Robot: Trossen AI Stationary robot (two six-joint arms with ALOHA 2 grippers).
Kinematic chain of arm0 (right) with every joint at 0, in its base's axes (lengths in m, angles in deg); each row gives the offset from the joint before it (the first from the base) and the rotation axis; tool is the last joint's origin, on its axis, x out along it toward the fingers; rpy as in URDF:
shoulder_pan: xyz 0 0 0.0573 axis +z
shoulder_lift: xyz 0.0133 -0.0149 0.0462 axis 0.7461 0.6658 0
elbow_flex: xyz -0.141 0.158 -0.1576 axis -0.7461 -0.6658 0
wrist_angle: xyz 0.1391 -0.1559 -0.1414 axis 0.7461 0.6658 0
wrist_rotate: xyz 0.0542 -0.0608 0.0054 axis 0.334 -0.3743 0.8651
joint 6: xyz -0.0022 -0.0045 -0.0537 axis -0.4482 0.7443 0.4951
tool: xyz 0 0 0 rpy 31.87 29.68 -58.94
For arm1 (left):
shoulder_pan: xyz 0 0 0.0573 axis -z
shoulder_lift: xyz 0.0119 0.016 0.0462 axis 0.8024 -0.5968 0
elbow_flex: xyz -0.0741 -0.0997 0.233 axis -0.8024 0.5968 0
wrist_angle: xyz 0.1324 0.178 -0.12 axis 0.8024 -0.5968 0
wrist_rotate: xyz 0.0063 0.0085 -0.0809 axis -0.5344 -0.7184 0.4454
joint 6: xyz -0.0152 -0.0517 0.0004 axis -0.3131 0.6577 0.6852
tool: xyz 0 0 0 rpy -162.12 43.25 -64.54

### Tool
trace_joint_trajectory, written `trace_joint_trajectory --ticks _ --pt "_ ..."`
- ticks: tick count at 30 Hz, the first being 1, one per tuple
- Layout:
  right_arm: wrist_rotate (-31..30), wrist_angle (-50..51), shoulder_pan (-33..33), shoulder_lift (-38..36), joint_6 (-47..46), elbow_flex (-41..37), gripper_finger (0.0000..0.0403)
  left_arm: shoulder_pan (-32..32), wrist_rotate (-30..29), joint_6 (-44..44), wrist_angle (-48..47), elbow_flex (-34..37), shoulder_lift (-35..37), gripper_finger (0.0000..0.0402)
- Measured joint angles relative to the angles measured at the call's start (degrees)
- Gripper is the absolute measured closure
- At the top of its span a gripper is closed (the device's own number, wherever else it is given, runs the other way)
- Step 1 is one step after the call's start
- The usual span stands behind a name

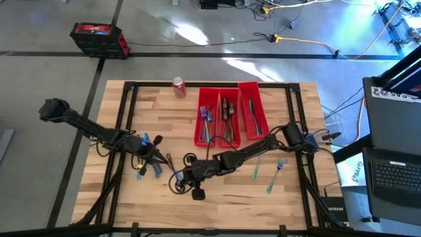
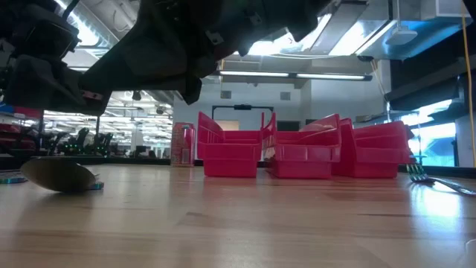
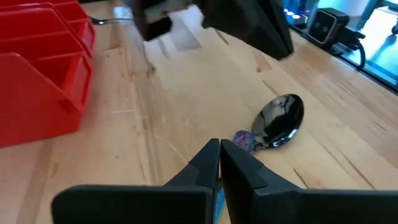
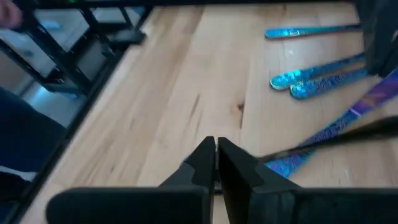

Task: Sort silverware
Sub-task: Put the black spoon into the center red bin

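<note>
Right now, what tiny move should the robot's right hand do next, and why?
Probably lift straight up a little. The right gripper is shut, and a slim dark handle seems pinched between its fingers, low over the table; a small lift would show whether it holds. The left gripper waits shut beside a spoon.

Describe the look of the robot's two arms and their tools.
Both arms are dark, nearly black, slim and jointed, with black cables trailing near the right arm's base. The left tool and right tool each end in two matte black, wedge-shaped fingers tapering to narrow tips. No markings are legible.
</note>
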Motion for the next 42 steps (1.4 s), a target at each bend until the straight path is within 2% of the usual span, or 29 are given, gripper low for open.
trace_joint_trajectory --ticks 5,11,13,22,29,42 --pt "-8.27 9.17 1.83 3.43 -3.43 6.61 0.04 -0.05 -2.2 0.16 0.23 0.0 0.02 0.0402" --pt "-7.66 10.72 2.43 8.51 -12.68 14.02 0.04 -0.05 -2.22 1.51 -4.1 0.0 0.0 0.0402" --pt "-9.26 13.06 2.92 9.66 -15.09 15.17 0.0401 -0.07 -2.24 1.7 -5.23 0.0 0.0 0.0402" --pt "-11.71 18.36 3.75 10.57 -20.86 15.27 0.0402 -0.07 -2.28 3.74 -6.08 0.0 0.0 0.0402" --pt "-11.63 17.39 3.88 10.55 -23.97 15.25 0.0403 -0.07 -5.76 3.72 -6.06 0.0 0.0 0.0402" --pt "-11.44 14.9 6.29 12.69 -25.77 15.18 0.0403 -0.07 -5.94 3.07 -6.12 0.0 0.0 0.0402"
